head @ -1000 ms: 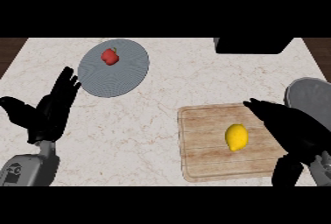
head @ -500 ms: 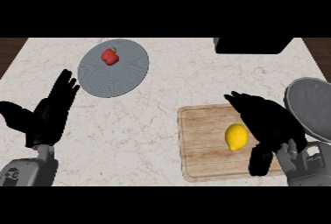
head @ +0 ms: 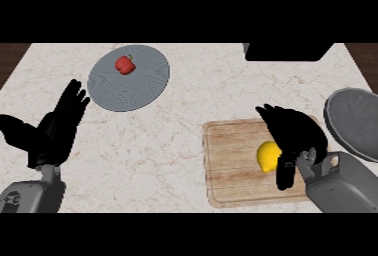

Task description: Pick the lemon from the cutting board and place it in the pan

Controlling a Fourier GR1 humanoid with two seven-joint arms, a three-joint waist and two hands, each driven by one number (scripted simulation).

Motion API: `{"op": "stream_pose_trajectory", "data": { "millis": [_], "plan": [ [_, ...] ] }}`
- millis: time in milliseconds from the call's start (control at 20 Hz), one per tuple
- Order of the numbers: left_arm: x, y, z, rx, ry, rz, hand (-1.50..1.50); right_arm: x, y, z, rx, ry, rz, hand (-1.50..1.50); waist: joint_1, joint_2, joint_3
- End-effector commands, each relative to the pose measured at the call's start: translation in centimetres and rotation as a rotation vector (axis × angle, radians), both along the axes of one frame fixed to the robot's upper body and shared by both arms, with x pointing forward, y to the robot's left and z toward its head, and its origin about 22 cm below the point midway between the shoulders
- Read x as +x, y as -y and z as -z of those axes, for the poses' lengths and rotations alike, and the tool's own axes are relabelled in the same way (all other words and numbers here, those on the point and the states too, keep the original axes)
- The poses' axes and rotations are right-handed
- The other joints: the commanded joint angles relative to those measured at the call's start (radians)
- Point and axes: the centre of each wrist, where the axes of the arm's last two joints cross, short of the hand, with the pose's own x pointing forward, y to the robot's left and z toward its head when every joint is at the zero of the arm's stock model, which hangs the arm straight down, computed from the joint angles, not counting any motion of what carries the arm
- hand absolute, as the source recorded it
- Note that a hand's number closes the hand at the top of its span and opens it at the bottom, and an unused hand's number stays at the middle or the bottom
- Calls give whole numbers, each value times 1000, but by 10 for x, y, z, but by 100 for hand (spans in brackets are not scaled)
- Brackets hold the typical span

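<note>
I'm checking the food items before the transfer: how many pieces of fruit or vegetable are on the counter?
2. The lemon lies on the cutting board, partly covered by the right hand. A small red item sits on the grey plate. Nothing else shows.

Table [head: 199, 105]: pale beige marble with faint brown veining. Board [head: 236, 175]: light wood, parallel grooves. Lemon [head: 268, 156]: bright yellow. Plate [head: 129, 82]: blue-grey, fine concentric ridges. Red fruit [head: 125, 64] on plate. Pan [head: 358, 122]: dark grey. Both robot hands black: left [head: 52, 132], right [head: 295, 132]. Forearms grey.
</note>
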Motion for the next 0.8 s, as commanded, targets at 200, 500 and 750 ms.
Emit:
{"op": "stream_pose_trajectory", "data": {
  "millis": [200,500,750],
  "plan": [
    [4,3,-17,6,24,3,0,11,-17,29,-71,-71,59,-150,2,0,0],
    [-6,6,-18,3,16,9,0,6,-9,42,-72,-89,52,-150,0,-1,1],
    [6,3,9,27,14,-16,0,4,-5,65,-37,-59,70,-150,-6,0,0]
  ]
}}
